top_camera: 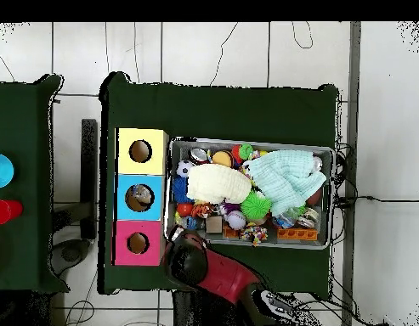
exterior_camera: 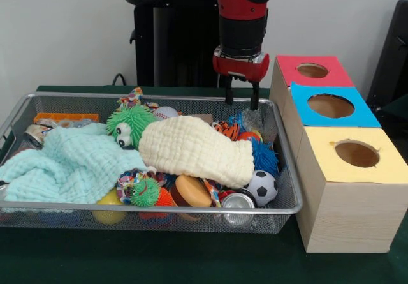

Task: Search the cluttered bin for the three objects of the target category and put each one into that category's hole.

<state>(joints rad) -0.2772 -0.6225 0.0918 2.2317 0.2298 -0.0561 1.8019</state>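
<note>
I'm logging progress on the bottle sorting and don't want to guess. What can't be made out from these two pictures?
- Front view: how many bottles remain; the cream cloth and mint cloth cover much of the bin.
- Overhead view: the gripper, hidden under the arm.
- Overhead view: what lies inside the blue hole; too small.

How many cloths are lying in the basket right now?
2. The mint cloth covers the basket's left side in the front view; the cream cloth lies mid-basket. Others may be buried.

no legible text, labels or numbers
</note>
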